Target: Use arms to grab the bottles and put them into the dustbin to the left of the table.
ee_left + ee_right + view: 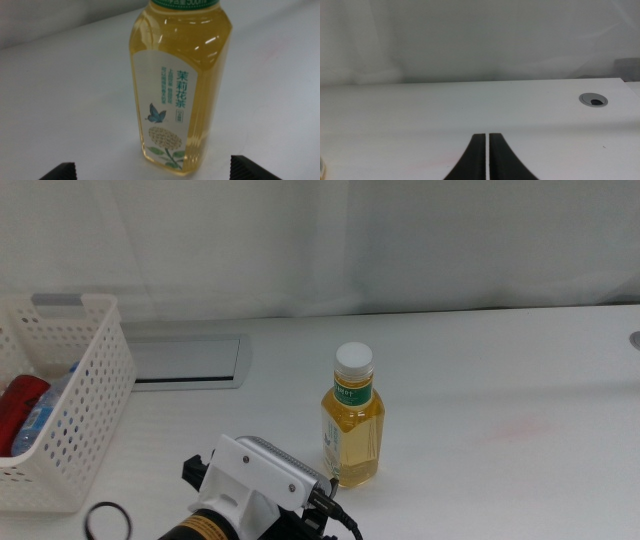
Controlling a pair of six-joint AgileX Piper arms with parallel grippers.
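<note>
Left pincer (300,515) sits at six o'clock, spread wide before the upright tea bottle (352,425) mid-counter (500,380); the basket (70,410) stands at nine. Left wrist: bottle (182,90) looks full, heavy, slick; grip its waist. Right wrist: right pincer (487,157) waits clenched, empty.

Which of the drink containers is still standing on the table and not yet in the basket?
The yellow-liquid bottle with a white cap stands upright on the table. The red can and the clear bottle already lie in the white basket.
</note>
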